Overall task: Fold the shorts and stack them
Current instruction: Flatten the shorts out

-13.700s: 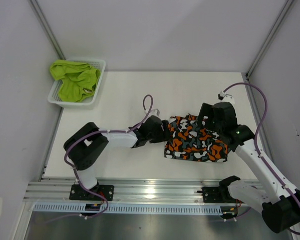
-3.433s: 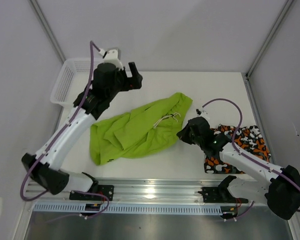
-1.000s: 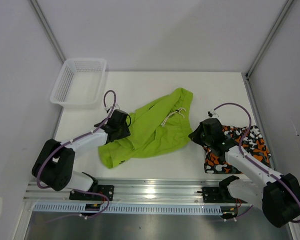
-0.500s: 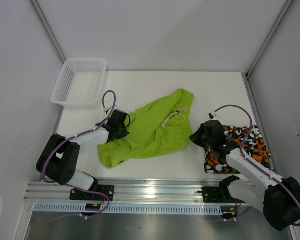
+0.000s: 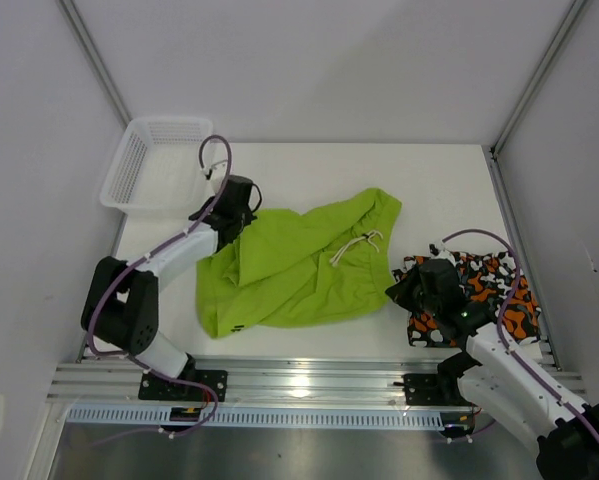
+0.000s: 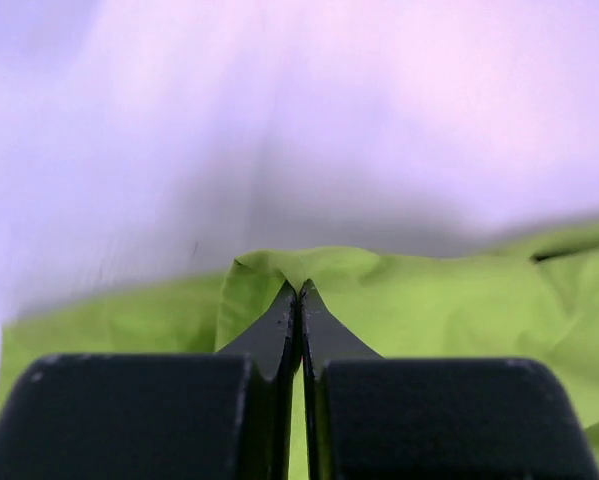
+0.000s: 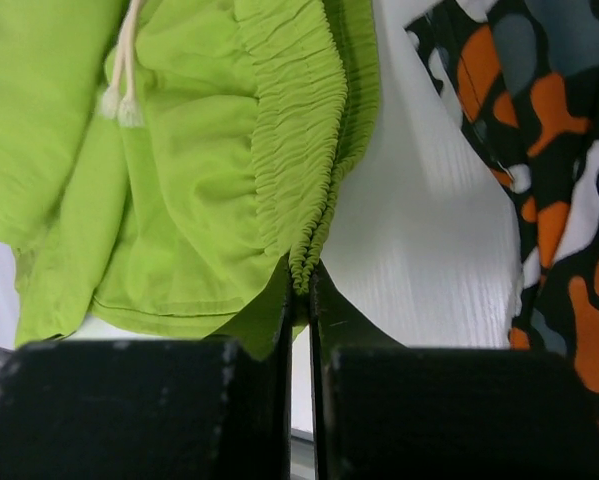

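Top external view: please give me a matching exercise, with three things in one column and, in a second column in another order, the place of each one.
Things:
1. lime green cloth shorts
2. orange, black, white and grey camouflage cloth shorts
3. white plastic mesh basket

Places:
A. far left corner
B. near right, folded
C. in the middle, spread out

Pairs: 1-C; 2-B; 3-A

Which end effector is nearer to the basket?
Left. The left end effector pinches the green shorts just right of the basket; the right end effector grips their waistband far across the table, beside the patterned shorts.
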`<move>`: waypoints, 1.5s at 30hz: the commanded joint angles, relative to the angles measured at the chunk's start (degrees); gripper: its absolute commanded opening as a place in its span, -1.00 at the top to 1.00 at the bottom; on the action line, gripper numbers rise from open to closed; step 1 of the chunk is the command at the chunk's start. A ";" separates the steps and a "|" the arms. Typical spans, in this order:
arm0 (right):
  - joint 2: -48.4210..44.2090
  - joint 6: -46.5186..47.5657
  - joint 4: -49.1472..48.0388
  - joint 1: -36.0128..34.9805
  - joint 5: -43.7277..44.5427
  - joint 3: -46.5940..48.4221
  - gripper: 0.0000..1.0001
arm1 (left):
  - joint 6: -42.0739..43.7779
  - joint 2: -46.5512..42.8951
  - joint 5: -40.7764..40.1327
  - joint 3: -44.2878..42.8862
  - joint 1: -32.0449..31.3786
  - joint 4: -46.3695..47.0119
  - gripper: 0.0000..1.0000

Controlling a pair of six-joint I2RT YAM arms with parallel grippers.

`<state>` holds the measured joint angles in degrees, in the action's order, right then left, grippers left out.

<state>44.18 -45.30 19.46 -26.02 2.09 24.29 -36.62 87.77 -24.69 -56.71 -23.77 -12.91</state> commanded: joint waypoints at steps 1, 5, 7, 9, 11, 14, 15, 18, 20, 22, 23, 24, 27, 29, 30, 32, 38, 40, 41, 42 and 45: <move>-2.43 -1.11 4.79 0.09 -0.77 -1.62 1.00 | 8.04 2.84 -7.21 -7.35 2.49 8.13 1.00; -4.36 -1.55 6.37 0.09 -0.68 -1.88 1.00 | 9.73 14.14 -9.24 -22.76 6.01 8.17 1.00; -4.72 -1.37 6.81 0.09 -0.51 -1.44 1.00 | 9.64 19.08 -7.93 -31.65 8.64 3.62 1.00; -4.63 -1.28 6.99 0.01 -0.59 -1.01 1.00 | 9.38 25.59 -6.52 -40.01 11.01 0.36 1.00; -4.46 -1.46 6.82 0.01 -0.86 -1.00 1.00 | 9.99 28.50 -3.97 -46.81 12.16 -0.37 1.00; -4.19 -1.72 6.73 -0.08 -1.12 -1.27 1.00 | 11.75 31.41 -2.57 -51.57 13.66 4.55 1.00; -4.02 -1.72 6.81 -0.08 -1.29 -1.18 1.00 | 11.75 33.33 -1.69 -55.05 14.53 4.99 1.00; -4.19 -1.55 7.69 -0.08 -1.29 -0.92 1.00 | 11.84 37.98 -0.27 -61.47 15.68 5.09 1.00; -4.37 -1.63 8.48 -0.17 -1.38 -0.74 1.00 | 12.62 40.02 0.42 -63.51 15.95 7.52 1.00; -4.89 -1.72 9.36 -0.35 -1.30 -0.91 1.00 | 14.72 41.95 2.18 -63.79 15.95 11.22 1.00; -5.07 -1.72 9.71 -0.35 -2.69 -1.09 1.00 | 15.26 42.48 3.49 -63.70 15.95 15.50 1.00; -5.16 -1.72 10.41 -0.52 -3.14 -1.18 1.00 | 15.79 43.10 5.68 -63.79 15.95 17.11 1.00; -4.64 -1.11 9.98 -0.35 -3.32 -1.62 1.00 | 15.88 46.43 7.46 -67.56 15.95 14.69 0.28; -3.15 -1.02 8.76 -0.52 -3.40 -1.71 0.99 | 15.88 48.10 7.81 -72.12 15.95 10.65 -0.59; -2.62 -1.02 7.27 -0.52 -3.75 -1.88 0.97 | 15.79 48.11 7.64 -73.53 15.95 7.66 -0.98; -0.52 -1.19 5.68 -0.52 -4.02 -2.23 0.97 | 15.79 46.28 7.72 -73.55 16.38 5.88 -0.98; 4.76 0.56 1.46 -0.52 -2.80 -0.74 0.95 | 12.72 36.09 10.53 -70.75 17.79 -4.74 -0.98; 6.08 1.70 0.14 -0.35 -2.09 0.92 0.95 | 11.32 29.77 11.59 -68.11 17.79 -8.87 -0.98; 6.87 1.97 -0.30 0.18 -2.09 1.63 0.94 | 10.26 27.31 13.07 -64.96 17.79 -13.50 -0.98; 8.88 2.49 -1.35 0.53 -2.09 2.50 0.96 | 8.08 21.37 14.39 -59.89 17.71 -15.20 -0.98; 13.19 3.55 -4.25 1.67 -0.25 6.37 1.00 | 5.95 10.45 18.44 -43.71 16.74 -11.55 -0.98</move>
<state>54.52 -44.16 21.19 -25.32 -0.78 25.74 -26.70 110.76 -11.51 -109.08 -6.15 -22.74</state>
